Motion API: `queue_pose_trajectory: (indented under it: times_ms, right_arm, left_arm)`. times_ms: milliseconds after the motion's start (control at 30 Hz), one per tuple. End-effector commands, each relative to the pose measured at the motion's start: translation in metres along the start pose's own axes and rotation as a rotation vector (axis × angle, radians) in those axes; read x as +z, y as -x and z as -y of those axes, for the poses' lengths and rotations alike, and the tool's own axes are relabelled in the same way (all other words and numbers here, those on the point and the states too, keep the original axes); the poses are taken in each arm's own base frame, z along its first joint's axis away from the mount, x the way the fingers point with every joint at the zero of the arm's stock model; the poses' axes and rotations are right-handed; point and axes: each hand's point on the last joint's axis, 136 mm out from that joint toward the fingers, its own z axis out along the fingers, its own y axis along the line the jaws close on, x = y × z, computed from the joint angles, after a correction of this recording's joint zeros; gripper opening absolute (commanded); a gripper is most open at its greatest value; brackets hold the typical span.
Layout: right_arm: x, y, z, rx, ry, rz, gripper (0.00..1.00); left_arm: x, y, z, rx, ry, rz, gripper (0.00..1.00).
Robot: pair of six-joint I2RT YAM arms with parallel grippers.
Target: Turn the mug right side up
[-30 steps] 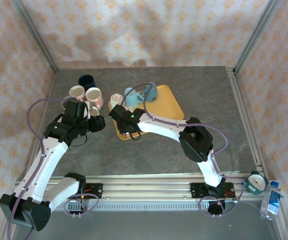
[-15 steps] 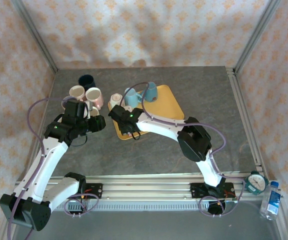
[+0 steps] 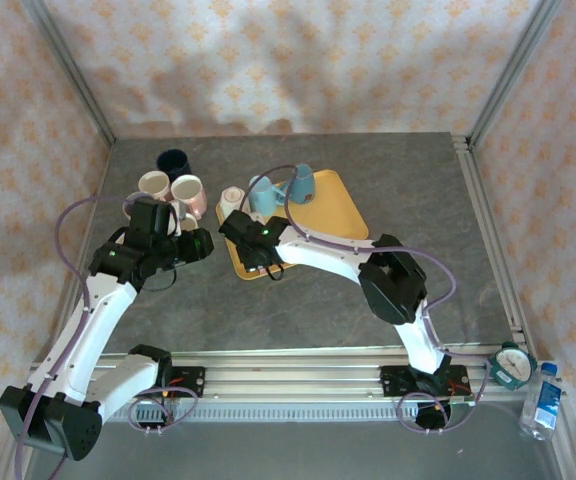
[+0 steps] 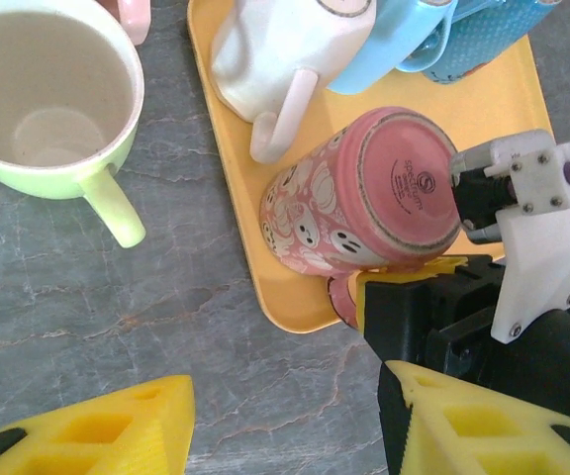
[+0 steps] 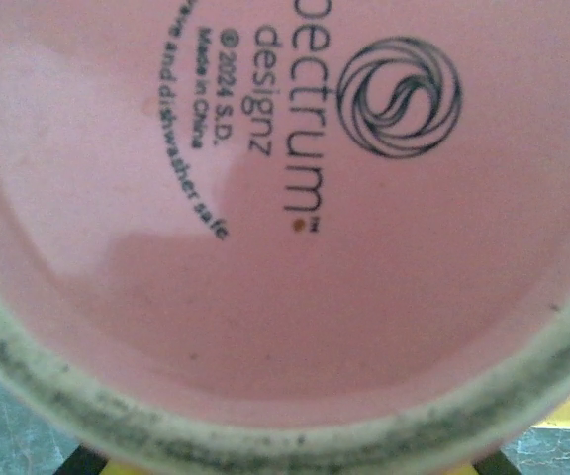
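Mug position decides everything here: the pink patterned mug [image 4: 364, 208] sits tipped at the near corner of the yellow tray [image 4: 228, 188], its stamped base up and its handle tucked underneath. My right gripper [image 3: 256, 258] is pressed close against that base, one yellow finger just beside the handle. I judge I've come in there so that a wrist roll can bring the rim up. Whether those fingers are clamped or merely alongside, I cannot tell. That arm reaches far across, elbow bent, wrist low over the tray. My left gripper [image 4: 285, 435] hovers above the table just off the tray's edge, fingers spread wide and holding nothing, beside the upright lime-green mug [image 4: 47, 99].
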Motion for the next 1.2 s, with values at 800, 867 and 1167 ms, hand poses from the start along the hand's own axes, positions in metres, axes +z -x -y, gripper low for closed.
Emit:
queue_pose_trajectory:
  times_ms: [800,867,1167]
  right_arm:
    - [-0.136,0.058,0.076,0.319,0.392,0.391,0.00]
    - [-0.147,0.063,0.082,0.364,0.453,0.440,0.00]
    - [-0.217,0.089,0.113,0.540,0.759,0.712,0.00]
  left_arm:
    - [0.002,0.038,0.077,-0.226,-0.491,0.112,0.55]
    - [0.003,0.041,0.082,-0.265,-0.540,0.119,0.55]
    - [-0.001,0.045,0.122,-0.334,-0.773,0.144,0.54]
